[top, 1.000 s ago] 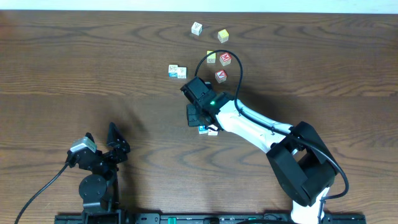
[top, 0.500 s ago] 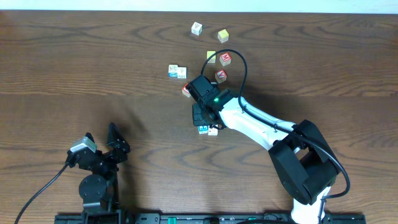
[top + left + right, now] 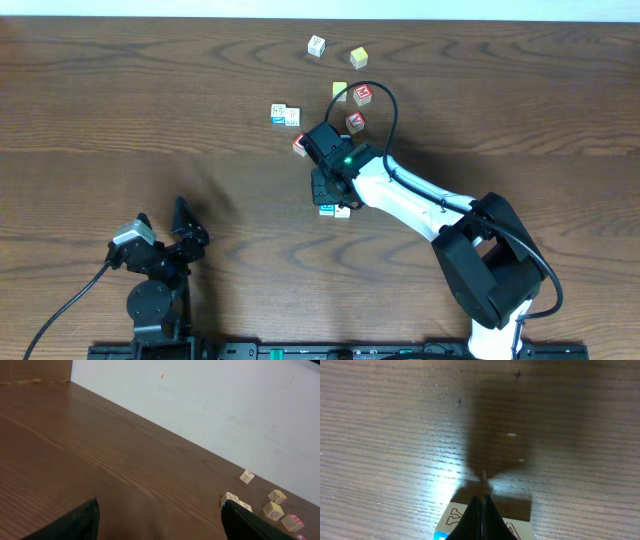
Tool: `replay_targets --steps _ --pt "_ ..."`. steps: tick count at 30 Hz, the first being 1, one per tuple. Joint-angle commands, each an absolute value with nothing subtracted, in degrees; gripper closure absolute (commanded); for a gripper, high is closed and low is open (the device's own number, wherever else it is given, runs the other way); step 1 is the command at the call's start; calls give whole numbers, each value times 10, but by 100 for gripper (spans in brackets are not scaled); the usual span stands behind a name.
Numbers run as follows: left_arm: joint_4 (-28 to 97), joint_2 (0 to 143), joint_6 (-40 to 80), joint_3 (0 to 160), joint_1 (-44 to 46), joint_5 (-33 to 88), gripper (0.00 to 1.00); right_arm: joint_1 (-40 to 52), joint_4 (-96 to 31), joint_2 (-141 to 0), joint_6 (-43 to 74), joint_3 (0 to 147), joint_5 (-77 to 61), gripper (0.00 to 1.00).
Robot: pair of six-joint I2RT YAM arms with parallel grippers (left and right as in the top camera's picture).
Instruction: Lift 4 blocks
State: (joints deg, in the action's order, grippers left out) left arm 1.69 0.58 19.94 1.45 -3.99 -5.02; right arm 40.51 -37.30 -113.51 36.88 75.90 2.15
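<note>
Shifted slightly right since a second ago, the right arm (image 3: pixel 400 195) uncovers a red block (image 3: pixel 298 145). Its right gripper (image 3: pixel 481 502) is pinched shut, empty, over a white-faced block (image 3: pixel 451 519) lettered in red outline (half hidden); left gripper (image 3: pixel 160 510) gapes, well apart.

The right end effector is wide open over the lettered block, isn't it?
Not quite. The right end effector is shut, its two fingers pressed together, not wide open. It is over the lettered block, as you said. The right wrist view shows this.
</note>
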Motion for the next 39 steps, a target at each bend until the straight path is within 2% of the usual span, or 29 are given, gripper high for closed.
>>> replay_targets --steps 1,14,26,27,30,32,34,36,39 --pt "38 3 204 3 -38 -55 22 406 -378 -1129 377 767 30 99" --pt "38 3 204 3 -38 -55 22 402 -344 -1129 362 767 58 99" --pt "38 3 204 3 -38 -55 21 317 -352 -1129 341 769 53 99" --pt "38 3 204 3 -38 -55 21 308 -350 -1129 319 772 45 97" --pt "38 3 204 3 -38 -55 22 291 -349 -1129 250 792 12 71" --pt "38 3 204 3 -38 -55 21 286 -350 -1129 204 808 10 62" --pt "38 3 204 3 -38 -55 21 282 -352 -1129 159 827 10 47" --pt "38 3 204 3 -38 -55 22 279 -354 -1129 135 845 10 38" --pt "38 3 204 3 -38 -55 21 276 -336 -1129 114 861 20 31"
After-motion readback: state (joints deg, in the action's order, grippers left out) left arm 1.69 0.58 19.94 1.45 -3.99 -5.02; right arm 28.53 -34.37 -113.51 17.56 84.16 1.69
